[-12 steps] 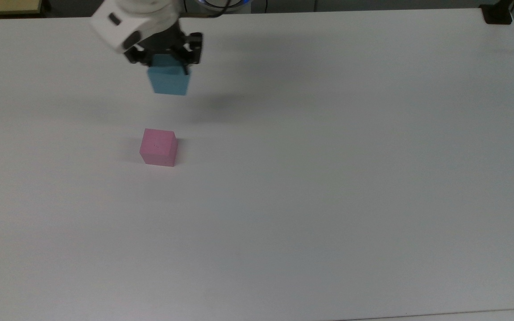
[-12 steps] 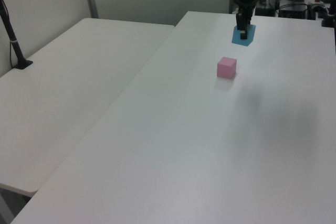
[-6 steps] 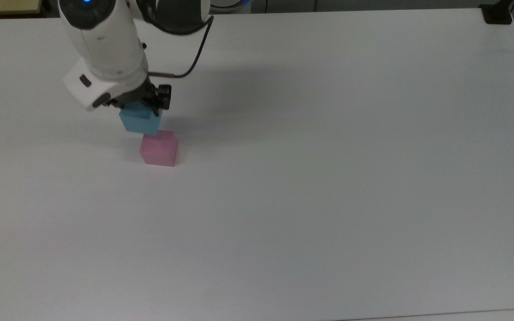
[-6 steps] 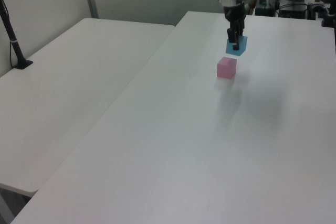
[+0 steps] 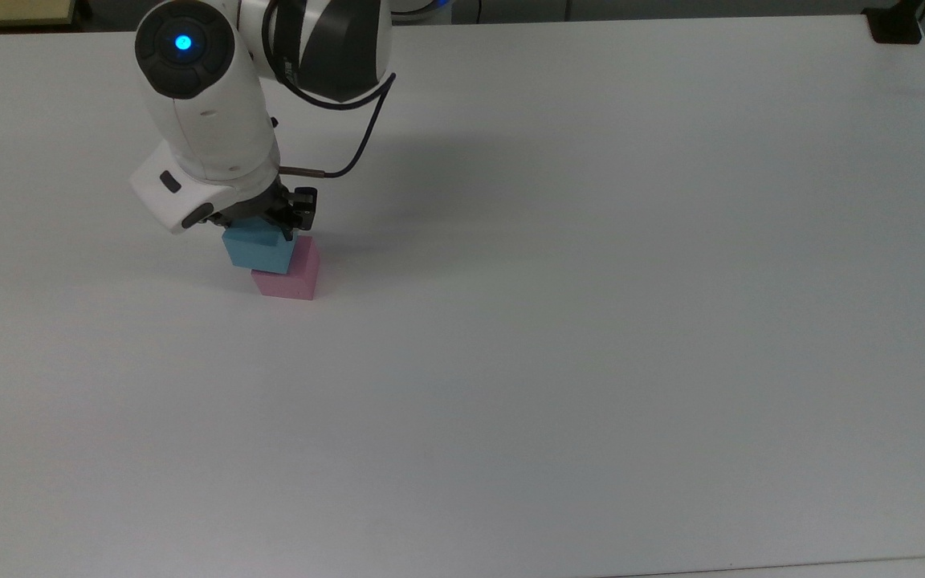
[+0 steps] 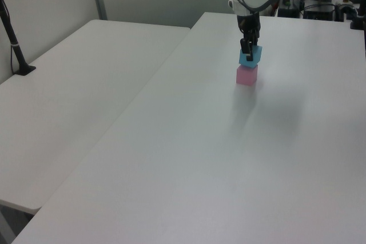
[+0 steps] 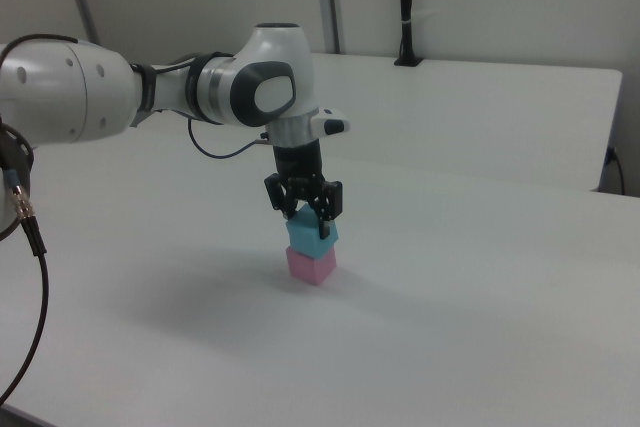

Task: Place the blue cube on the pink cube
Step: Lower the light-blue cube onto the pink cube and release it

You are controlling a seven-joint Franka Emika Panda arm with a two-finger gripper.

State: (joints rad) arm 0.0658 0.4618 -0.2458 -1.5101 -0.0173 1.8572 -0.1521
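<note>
The blue cube is held tilted just over the pink cube, turned a little off square from it. My gripper comes down from above and is shut on the blue cube, its black fingers pressed to two opposite sides. The pink cube rests on the white table, and in the top view the blue cube covers most of its upper face.
A second white table adjoins on the left view's left, with a black post clamped to it. A black clamp sits at the top view's upper right corner. Cables and equipment stand behind the arm's base.
The arm carried the blue cube down the top view from the far side of the table and lowered it to just over the pink cube. The pink cube stayed put.
</note>
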